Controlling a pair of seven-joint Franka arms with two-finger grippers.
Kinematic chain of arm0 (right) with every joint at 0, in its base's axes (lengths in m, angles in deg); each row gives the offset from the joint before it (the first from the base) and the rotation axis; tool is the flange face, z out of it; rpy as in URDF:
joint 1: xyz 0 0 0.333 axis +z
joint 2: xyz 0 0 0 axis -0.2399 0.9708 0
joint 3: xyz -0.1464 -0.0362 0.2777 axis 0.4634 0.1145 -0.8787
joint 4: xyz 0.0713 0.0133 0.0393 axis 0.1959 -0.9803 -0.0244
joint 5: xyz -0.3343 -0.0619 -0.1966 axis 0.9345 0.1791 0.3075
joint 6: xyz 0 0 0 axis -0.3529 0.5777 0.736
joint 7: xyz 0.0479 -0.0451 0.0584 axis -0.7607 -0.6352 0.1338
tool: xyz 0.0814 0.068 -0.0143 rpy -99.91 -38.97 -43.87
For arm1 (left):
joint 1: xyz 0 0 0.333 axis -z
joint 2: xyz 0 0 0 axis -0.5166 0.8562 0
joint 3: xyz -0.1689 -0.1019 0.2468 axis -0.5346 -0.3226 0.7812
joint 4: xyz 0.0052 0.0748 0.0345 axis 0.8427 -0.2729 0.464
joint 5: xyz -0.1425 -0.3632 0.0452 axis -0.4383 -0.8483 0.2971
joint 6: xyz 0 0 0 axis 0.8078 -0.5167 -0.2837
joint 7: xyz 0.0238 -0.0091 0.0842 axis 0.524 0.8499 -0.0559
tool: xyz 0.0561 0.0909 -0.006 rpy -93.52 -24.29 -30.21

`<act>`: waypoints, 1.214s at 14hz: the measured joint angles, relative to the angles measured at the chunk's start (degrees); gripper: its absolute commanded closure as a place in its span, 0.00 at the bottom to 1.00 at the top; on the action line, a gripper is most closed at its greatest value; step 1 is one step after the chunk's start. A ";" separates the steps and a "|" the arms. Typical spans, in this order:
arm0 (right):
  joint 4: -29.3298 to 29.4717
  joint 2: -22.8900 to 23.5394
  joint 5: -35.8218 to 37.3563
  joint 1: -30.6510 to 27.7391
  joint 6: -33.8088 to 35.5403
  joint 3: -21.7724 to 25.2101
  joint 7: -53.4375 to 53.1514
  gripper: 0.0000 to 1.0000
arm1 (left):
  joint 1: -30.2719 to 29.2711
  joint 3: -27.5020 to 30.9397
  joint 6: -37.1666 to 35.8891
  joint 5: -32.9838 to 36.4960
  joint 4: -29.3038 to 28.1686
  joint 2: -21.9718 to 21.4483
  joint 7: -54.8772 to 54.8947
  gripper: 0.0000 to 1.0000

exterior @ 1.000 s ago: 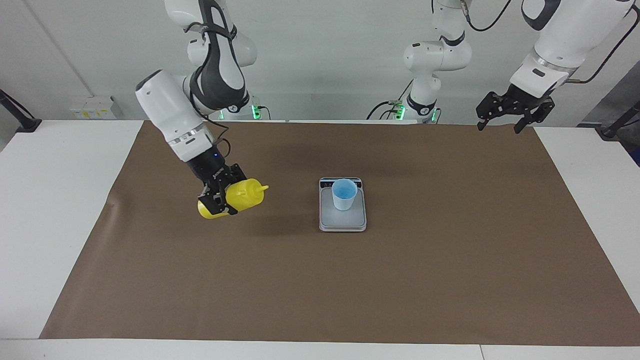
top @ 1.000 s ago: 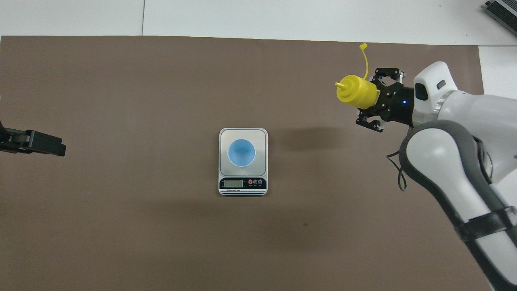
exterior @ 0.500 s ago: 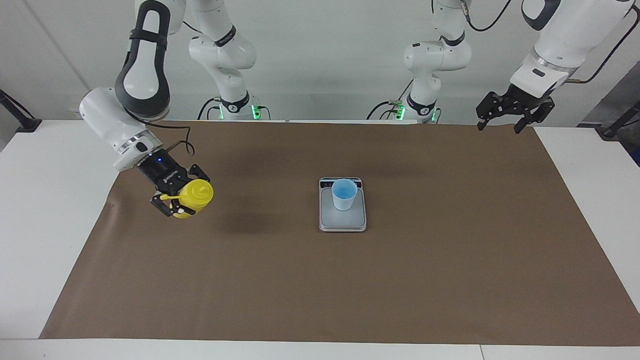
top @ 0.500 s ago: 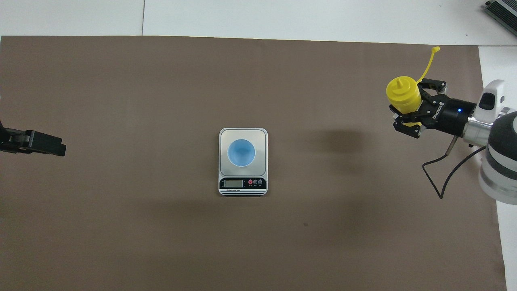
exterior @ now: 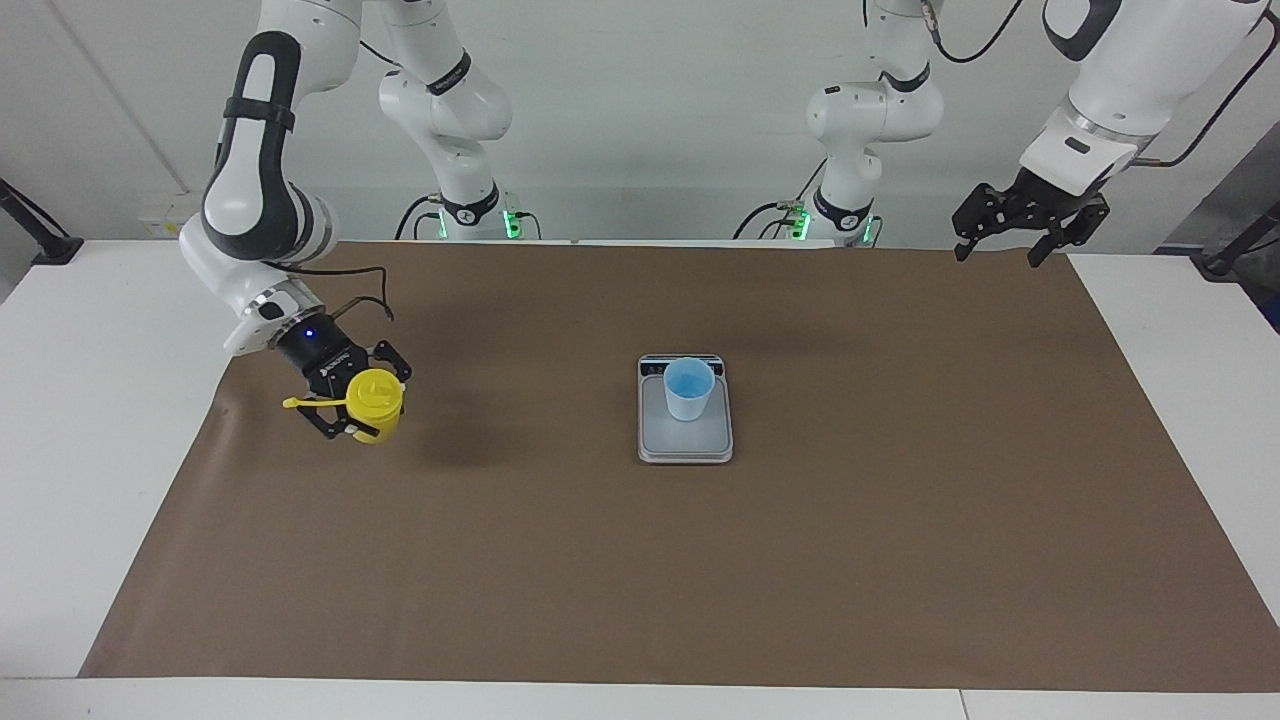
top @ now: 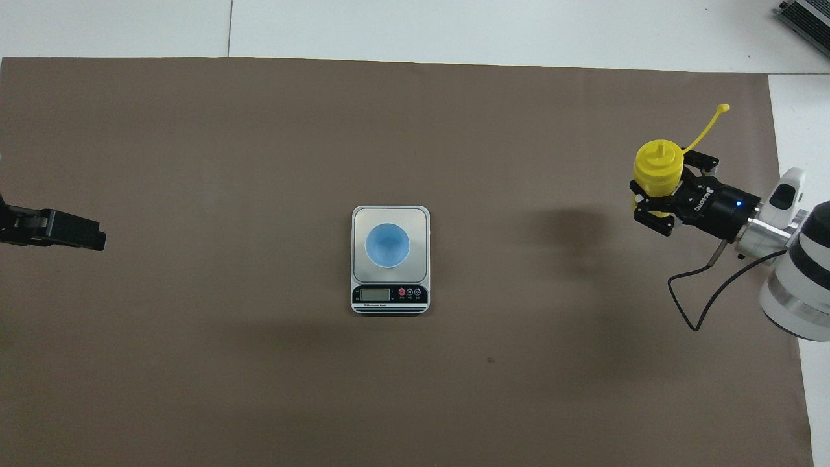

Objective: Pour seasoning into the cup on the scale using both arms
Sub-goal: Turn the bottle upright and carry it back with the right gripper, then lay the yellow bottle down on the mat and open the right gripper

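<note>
Seasoning stands upright, clamped in the right tool over the mat's right-arm end, well apart from the cup on the scale; the left tool waits, jaws spread, holding nothing.

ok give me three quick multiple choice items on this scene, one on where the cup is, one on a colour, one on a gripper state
1. Where does the cup stand?
A. on the scale
B. on the brown mat beside the scale
C. in the left gripper

2. What colour is the seasoning bottle?
A. red
B. yellow
C. green

3. What is the right gripper doing?
A. hanging open over the cup
B. resting shut and empty on the scale
C. shut on the seasoning bottle toward the right arm's end of the table

Answers:
1. A: the blue cup sits on the scale's platform, in the middle.
2. B: body, nozzle and cap strap are all bright yellow.
3. C: its fingers clamp the bottle's body, well away from the scale, while the left gripper waits open at its own end.
</note>
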 measured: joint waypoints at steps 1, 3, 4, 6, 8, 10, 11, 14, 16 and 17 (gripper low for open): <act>-0.39 0.80 -1.75 -0.67 1.02 0.00 3.76 1.00 | 0.00 0.00 0.00 0.00 0.00 0.00 0.00 0.00; -0.90 3.36 -5.60 -2.73 5.12 -0.01 9.61 1.00 | 0.00 0.00 0.00 0.00 0.00 0.00 0.00 0.00; -0.96 5.18 -7.60 -4.05 7.57 0.00 12.39 1.00 | 0.00 0.00 0.00 0.00 0.00 0.00 0.00 0.00; -0.90 8.38 -10.20 -6.18 11.41 0.04 16.17 1.00 | 0.00 0.00 0.00 0.00 0.00 0.00 0.00 0.00; -0.78 9.44 -11.99 -6.85 12.47 0.03 16.92 0.79 | 0.00 0.00 0.00 0.00 0.00 0.00 0.00 0.00; -0.98 9.39 -15.34 -6.83 12.58 -0.21 16.92 0.00 | 0.00 0.00 0.00 0.00 0.00 0.00 0.00 0.00; -1.30 9.38 -16.26 -6.81 12.59 -0.29 16.92 0.00 | 0.00 0.00 0.00 0.00 0.00 0.00 0.00 0.00; -2.49 9.29 -16.49 -6.81 12.71 -0.32 16.92 0.00 | 0.00 0.00 0.00 0.00 0.00 0.00 0.00 0.00; -2.62 9.02 -16.62 -6.82 12.83 -0.32 16.92 0.00 | 0.00 0.00 0.00 0.00 0.00 0.00 0.00 0.00; -2.64 8.90 -16.63 -6.82 12.83 -0.32 16.92 0.00 | 0.00 0.00 0.00 0.00 0.00 0.00 0.00 0.00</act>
